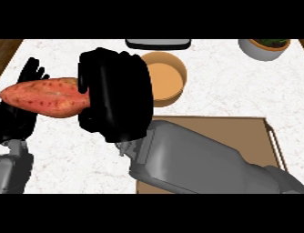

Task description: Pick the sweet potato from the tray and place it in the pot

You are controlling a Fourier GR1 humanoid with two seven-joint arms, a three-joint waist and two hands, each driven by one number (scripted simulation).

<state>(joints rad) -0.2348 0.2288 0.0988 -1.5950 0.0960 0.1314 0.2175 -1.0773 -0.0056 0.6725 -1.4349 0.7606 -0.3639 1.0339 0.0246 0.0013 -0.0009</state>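
Note:
The sweet potato (44,96), reddish orange and speckled, hangs above the counter at the left, one end buried in my right hand (114,93), whose fingers curl round it. The orange pot (167,77) stands just right of that hand, partly hidden behind it. The brown tray (249,132) lies at the lower right under my right forearm. My left hand (17,116) rests at the left edge with fingers up and straight, behind and below the sweet potato.
A dark flat appliance (157,43) sits at the back edge of the white marble counter (249,91). A white planter with greenery (267,48) stands at the back right. Wooden floor shows at both far corners.

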